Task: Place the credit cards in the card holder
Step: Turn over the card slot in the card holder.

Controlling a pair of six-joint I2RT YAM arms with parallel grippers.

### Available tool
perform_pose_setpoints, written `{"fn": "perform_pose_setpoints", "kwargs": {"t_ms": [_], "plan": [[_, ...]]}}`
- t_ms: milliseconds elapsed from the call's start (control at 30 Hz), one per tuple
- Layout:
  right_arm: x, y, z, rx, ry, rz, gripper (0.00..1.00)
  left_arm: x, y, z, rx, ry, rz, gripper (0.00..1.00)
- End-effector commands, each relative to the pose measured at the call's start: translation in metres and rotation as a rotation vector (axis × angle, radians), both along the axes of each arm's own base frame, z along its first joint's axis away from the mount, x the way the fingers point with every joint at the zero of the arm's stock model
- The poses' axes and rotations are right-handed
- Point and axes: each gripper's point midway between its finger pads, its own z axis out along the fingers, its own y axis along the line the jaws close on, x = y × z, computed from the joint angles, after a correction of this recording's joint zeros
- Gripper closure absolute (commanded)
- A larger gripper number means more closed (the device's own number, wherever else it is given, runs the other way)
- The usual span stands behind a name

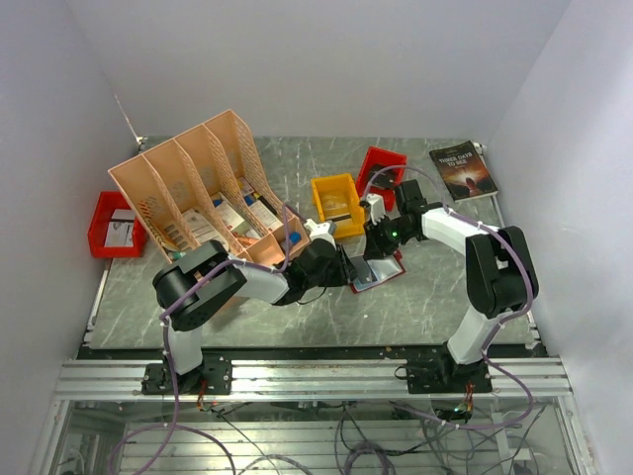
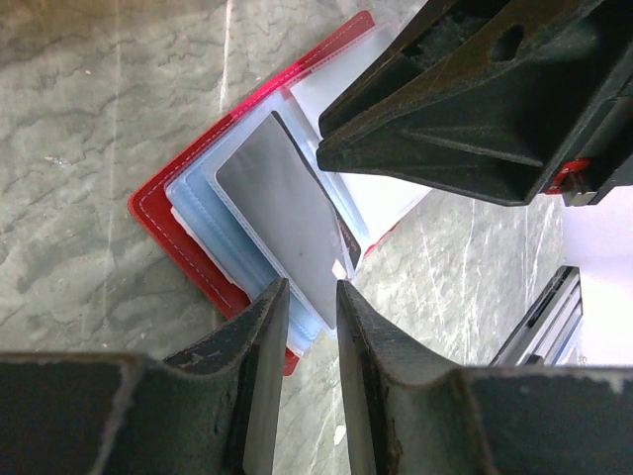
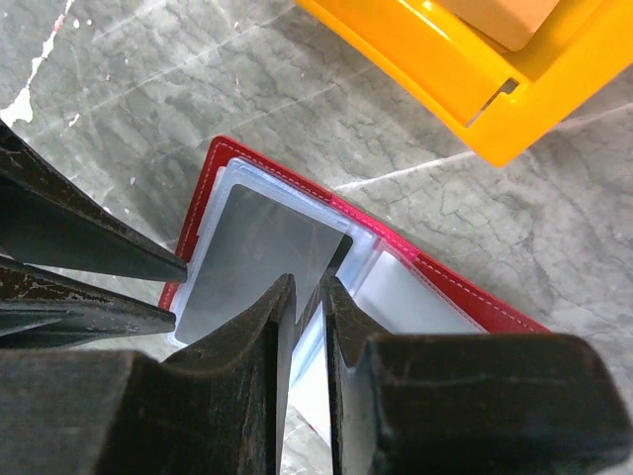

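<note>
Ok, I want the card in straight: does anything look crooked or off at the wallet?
The grey card lies slightly askew on the open red card holder: its edges do not line up with the clear pockets, which are fanned out unevenly beneath it. Whether it is inside a sleeve I cannot tell. Nothing looks damaged.

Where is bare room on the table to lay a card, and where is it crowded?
Bare: the table strip between the card holder and the near edge; also behind the yellow bin. Crowded: around the card holder.
</note>
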Motion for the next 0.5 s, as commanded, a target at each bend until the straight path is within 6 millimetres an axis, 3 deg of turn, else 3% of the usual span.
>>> {"fn": "perform_pose_setpoints", "kwargs": {"t_ms": [0, 467], "plan": [[0.006, -0.003, 0.018, 0.029, -0.047, -0.014, 0.81, 0.007, -0.015, 0.023, -0.056, -0.056, -0.029, 0.63], [0.015, -0.020, 0.033, 0.068, -0.066, -0.077, 0.80, 0.015, -0.032, 0.035, -0.109, -0.096, -0.054, 0.63]]}}
